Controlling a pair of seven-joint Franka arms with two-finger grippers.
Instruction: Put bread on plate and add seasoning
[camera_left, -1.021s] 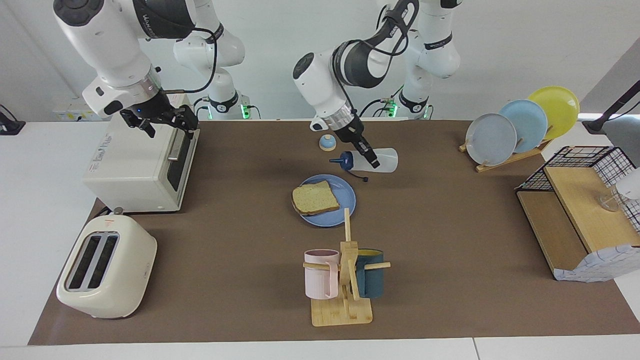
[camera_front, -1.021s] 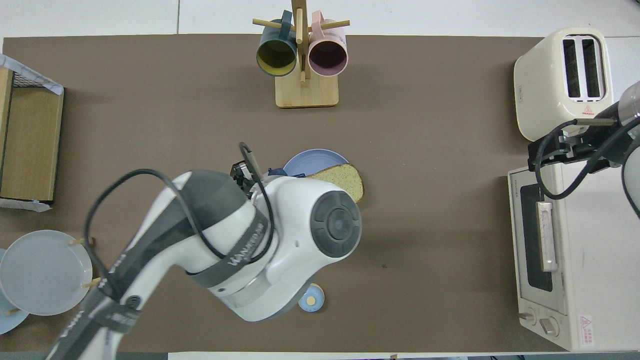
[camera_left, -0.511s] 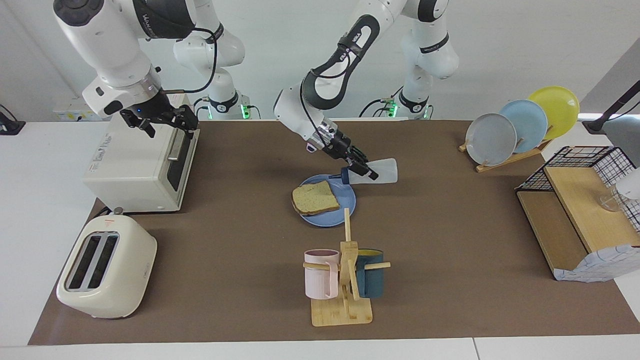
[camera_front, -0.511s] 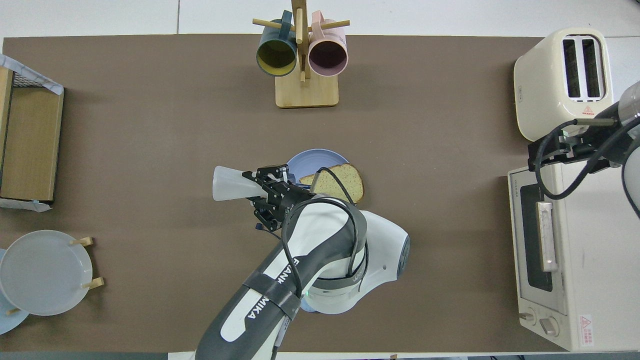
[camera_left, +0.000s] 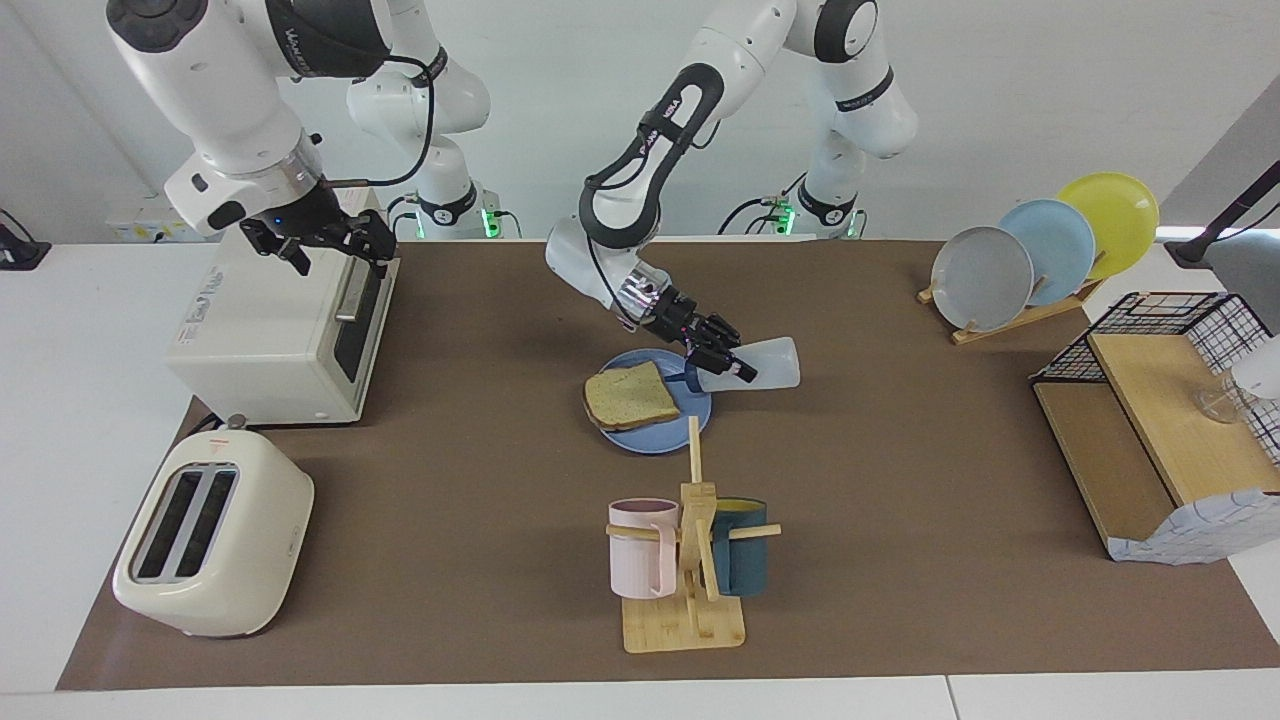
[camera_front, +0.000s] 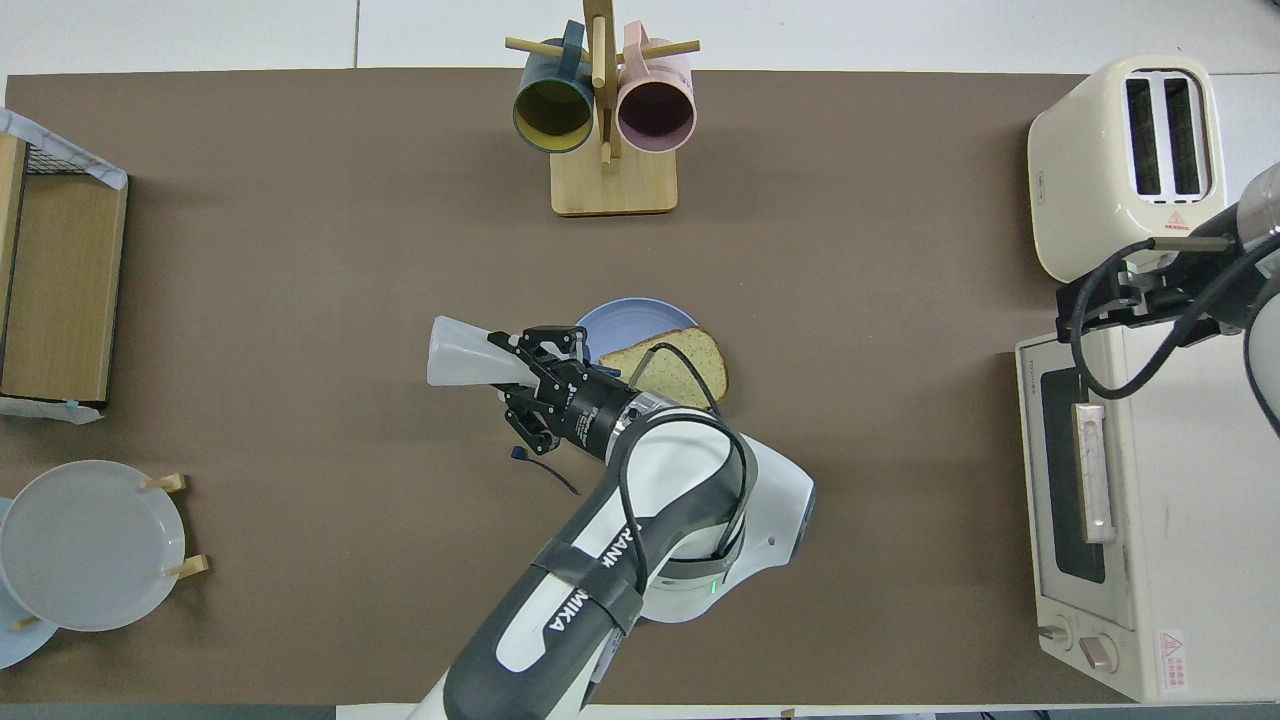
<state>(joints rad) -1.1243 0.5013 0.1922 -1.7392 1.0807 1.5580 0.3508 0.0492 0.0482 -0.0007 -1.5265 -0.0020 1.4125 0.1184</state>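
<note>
In the facing view, mid-frame, the left gripper (camera_left: 722, 356) pinches the bottle (camera_left: 765, 362) tipped on its side, nozzle low over the plate (camera_left: 697, 404) edge beside the bread (camera_left: 630, 396), so seasoning is under way (bread already plated) and next the nozzle needs shifting over the slice. At upper left the right gripper (camera_left: 318, 236) waits, fingers spread, above the oven (camera_left: 270, 330). The overhead view partly hides the nozzle under the left gripper (camera_front: 540, 375), but shows the bottle (camera_front: 462, 352) base pointing frame-left, clear of the plate (camera_front: 630, 316).

I see open worktop (camera_left: 900, 450) around the plate (camera_left: 690, 412); the mug rack (camera_left: 690, 560) stands near it, farther from the robots.
</note>
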